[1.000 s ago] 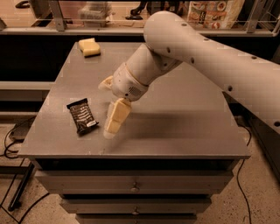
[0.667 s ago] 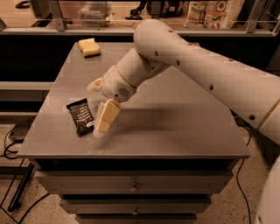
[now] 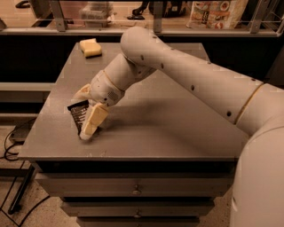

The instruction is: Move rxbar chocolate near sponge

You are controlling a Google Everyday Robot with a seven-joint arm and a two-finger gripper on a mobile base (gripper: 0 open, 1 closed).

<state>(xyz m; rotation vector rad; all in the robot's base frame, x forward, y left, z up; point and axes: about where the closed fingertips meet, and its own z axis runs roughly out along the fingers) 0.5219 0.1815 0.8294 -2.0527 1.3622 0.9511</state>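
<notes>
The rxbar chocolate (image 3: 78, 113), a dark wrapper with pale lettering, lies flat near the table's front left. My gripper (image 3: 80, 123) is down over it at the end of the white arm. The near finger (image 3: 91, 120) covers the bar's right edge and the far finger (image 3: 82, 92) shows behind the bar, so the jaws stand open astride it. The sponge (image 3: 90, 47), a pale yellow block, sits at the table's far left corner, well away from the bar.
The grey table (image 3: 177, 128) has drawers below its front edge. The arm (image 3: 186, 71) stretches across the table from the right. A shelf rail with packaged goods (image 3: 213, 13) runs behind the table. Cables (image 3: 11, 146) lie on the floor at left.
The gripper has moved left and down, from beside the bar to over it; its near finger now covers the bar's right edge. The bar and sponge have not moved.
</notes>
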